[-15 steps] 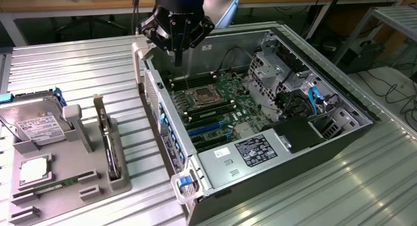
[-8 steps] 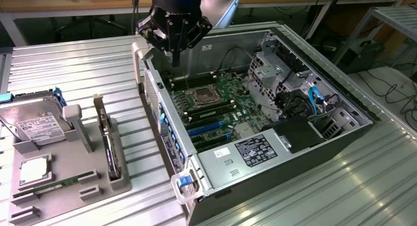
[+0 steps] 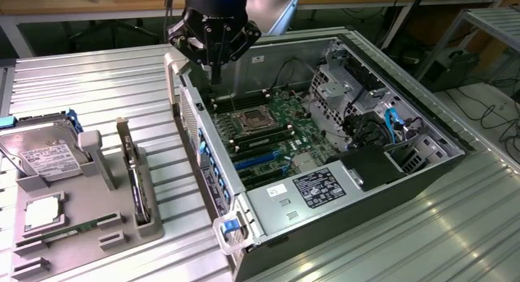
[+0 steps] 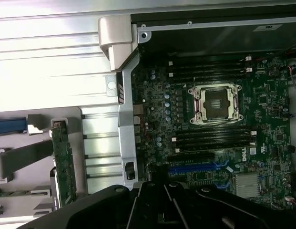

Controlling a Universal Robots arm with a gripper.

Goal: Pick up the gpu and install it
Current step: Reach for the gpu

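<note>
The gpu point(image 3: 136, 178) stands on its edge in a slot of the grey holder point(image 3: 101, 172) at the exterior view's left; in the wrist view the gpu point(image 4: 63, 162) shows as a narrow green strip. My gripper point(image 3: 217, 77) hangs over the far corner of the open computer case point(image 3: 268, 200), above the motherboard point(image 3: 268, 133), well away from the gpu. Its fingers are shut together with nothing between them. The wrist view looks down past the black gripper point(image 4: 159, 191) onto the CPU socket point(image 4: 217, 102) and the blue expansion slots point(image 4: 198, 168).
The grey holder also carries a silver hard drive point(image 3: 45, 154), a CPU chip point(image 3: 41, 212) and a thin RAM stick point(image 3: 69, 230). The case walls, drive cages point(image 3: 341, 81) and cables point(image 3: 394, 126) ring the motherboard. All of it rests on a ribbed metal table point(image 3: 106, 87).
</note>
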